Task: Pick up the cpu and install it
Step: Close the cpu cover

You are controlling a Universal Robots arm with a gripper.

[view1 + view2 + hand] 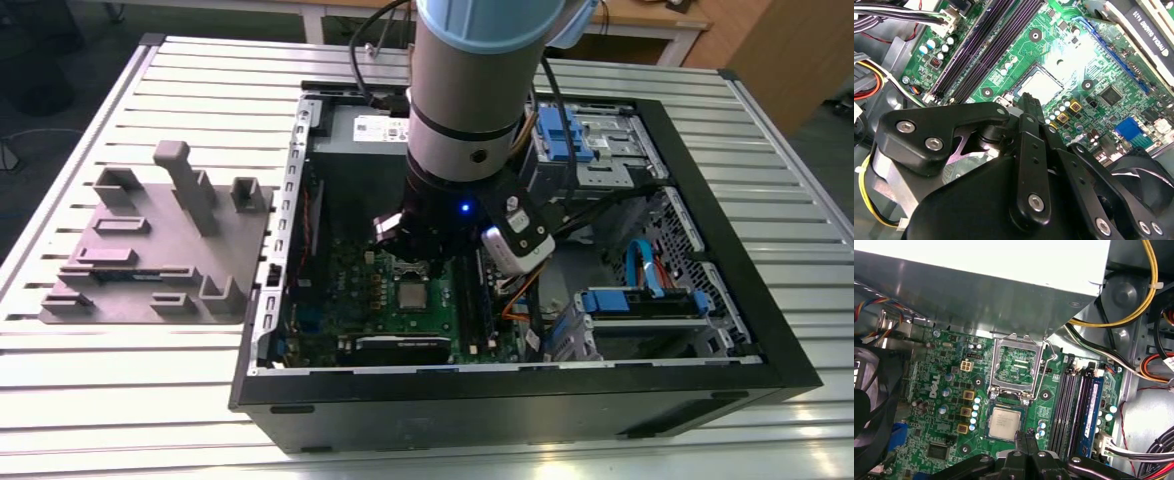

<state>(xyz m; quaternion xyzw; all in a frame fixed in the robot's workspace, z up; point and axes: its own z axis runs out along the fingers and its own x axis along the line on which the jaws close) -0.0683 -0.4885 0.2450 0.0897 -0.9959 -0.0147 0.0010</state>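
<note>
The cpu point(1005, 422), a small square chip with a silver-grey top, lies flat in its socket on the green motherboard point(939, 390). It also shows in the second wrist view as the cpu point(1041, 85) and in the exterior view as the cpu point(415, 294). The socket's metal bracket point(1016, 365) stands flipped up beside it. My gripper point(1027, 436) hovers just off one edge of the chip, its black fingers point(1026, 107) pressed together with nothing between them. The arm reaches down into the open computer case point(747, 300).
A large grey power supply box point(979, 285) overhangs the board beside the socket. Memory slots point(1074, 405) and bundled cables point(1134, 315) run along one side, a black fan point(869, 405) along the other. A grey fixture block point(147, 250) sits on the slatted table at the exterior view's left.
</note>
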